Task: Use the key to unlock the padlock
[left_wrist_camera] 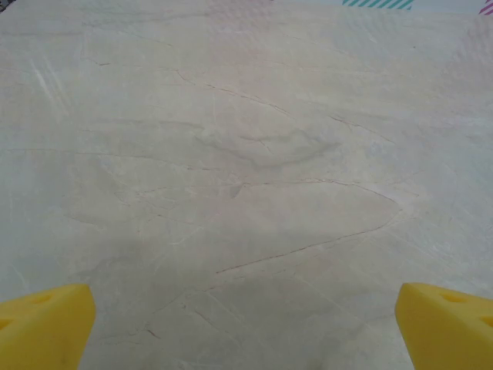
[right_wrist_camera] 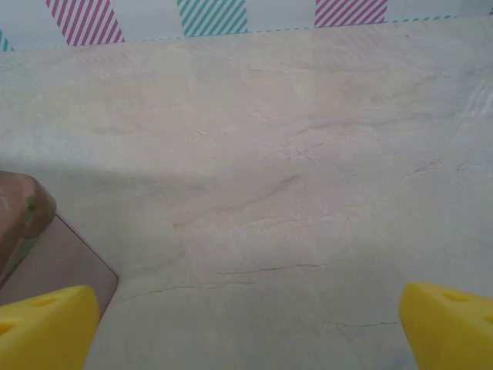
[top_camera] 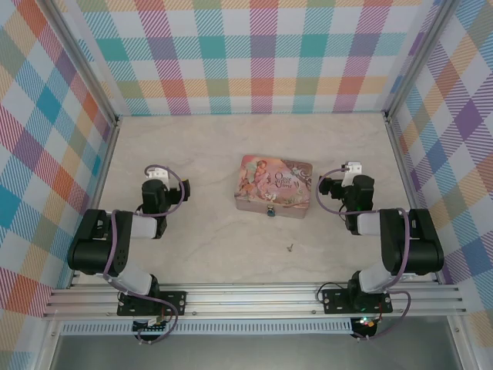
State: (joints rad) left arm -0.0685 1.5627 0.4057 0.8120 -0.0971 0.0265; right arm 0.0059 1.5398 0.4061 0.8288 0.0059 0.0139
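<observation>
Top cam, centre of frame: the padlock (top_camera: 270,210) is seen as little more than a teal speck at the lower edge of the pink tin (top_camera: 274,186). Its shackle can't be made out, nor whether it is hooked to the tin's clasp. The key (top_camera: 290,247) is shown as a tiny dark fleck on the table (top_camera: 192,254), below and slightly right of the padlock and apart from it; its shape is too small to be read. In the same view the fingers of both arms are visible beside the wrist housings, left-centre and right-centre, either side of the tin.

Left wrist cam: the left gripper (left_wrist_camera: 245,327) is cut off to two yellow fingertips (left_wrist_camera: 42,324) at the lower corners. It is spread wide, nothing pinched, w/ bare tabletop btwn the tips.

Right wrist cam: the right gripper (right_wrist_camera: 246,327) is likewise spread wide, tips cropped at the lower corners, nothing held. A rounded corner of the tin (right_wrist_camera: 31,254) is caught at the lower left edge, mostly cropped, just beside the left-hand tip; contact can't be judged.
</observation>
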